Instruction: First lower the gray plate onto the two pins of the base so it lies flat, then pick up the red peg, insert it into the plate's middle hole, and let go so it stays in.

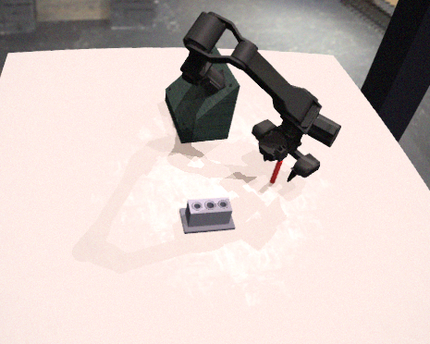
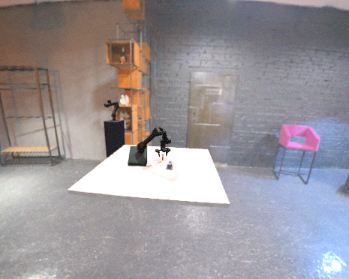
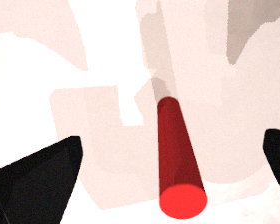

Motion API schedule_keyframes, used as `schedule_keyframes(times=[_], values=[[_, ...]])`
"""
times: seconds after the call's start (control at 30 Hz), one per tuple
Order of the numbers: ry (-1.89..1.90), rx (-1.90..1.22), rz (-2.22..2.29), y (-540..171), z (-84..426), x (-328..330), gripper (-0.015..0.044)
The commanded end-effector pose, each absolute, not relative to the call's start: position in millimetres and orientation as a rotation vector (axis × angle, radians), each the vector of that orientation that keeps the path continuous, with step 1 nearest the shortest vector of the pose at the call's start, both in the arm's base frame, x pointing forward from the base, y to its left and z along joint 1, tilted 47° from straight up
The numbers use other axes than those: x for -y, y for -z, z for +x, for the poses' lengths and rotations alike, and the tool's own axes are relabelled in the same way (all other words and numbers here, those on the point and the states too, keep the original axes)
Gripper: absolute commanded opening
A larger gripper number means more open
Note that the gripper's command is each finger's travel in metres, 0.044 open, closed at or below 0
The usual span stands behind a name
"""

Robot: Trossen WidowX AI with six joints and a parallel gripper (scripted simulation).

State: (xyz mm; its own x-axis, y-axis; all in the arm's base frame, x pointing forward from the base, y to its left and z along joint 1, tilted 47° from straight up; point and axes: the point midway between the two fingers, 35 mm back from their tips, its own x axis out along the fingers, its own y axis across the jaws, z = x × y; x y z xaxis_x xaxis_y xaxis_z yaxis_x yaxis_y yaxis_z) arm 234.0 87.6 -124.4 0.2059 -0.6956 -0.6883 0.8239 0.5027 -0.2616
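The gray plate point(image 1: 209, 218) is a block with three holes in its top. It sits level on the flat gray base point(image 1: 209, 228); both are small and dark in the exterior view. The red peg point(image 1: 275, 174) point(image 2: 162, 157) point(image 3: 178, 145) stands upright on the table, to the right of and behind the plate in the top view. My gripper point(image 1: 278, 169) point(image 2: 163, 155) point(image 3: 172, 141) is open and points down over the peg. In the wrist view the peg stands between the two fingers, with a gap on both sides. The far finger is partly hidden in the top view.
The white table point(image 1: 101, 305) point(image 2: 145, 189) carries everything. The arm's dark green mount point(image 1: 207, 113) point(image 2: 137, 157) stands at the back. A dark post point(image 1: 412, 60) rises beyond the table's right edge in the top view.
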Motion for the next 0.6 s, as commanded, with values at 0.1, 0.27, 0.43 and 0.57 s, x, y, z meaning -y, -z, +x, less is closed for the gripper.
schedule_keyframes(times=[0.1, 0.27, 0.43, 0.57], values=[[1.064, -0.851, 0.169, 124.9, 233.7, -86.0, 0.0204], [1.064, -0.851, 0.169, 124.9, 233.7, -86.0, 0.0072], [1.064, -0.851, 0.169, 124.9, 233.7, -86.0, 0.0], [1.064, -0.851, 0.169, 124.9, 233.7, -86.0, 0.0]])
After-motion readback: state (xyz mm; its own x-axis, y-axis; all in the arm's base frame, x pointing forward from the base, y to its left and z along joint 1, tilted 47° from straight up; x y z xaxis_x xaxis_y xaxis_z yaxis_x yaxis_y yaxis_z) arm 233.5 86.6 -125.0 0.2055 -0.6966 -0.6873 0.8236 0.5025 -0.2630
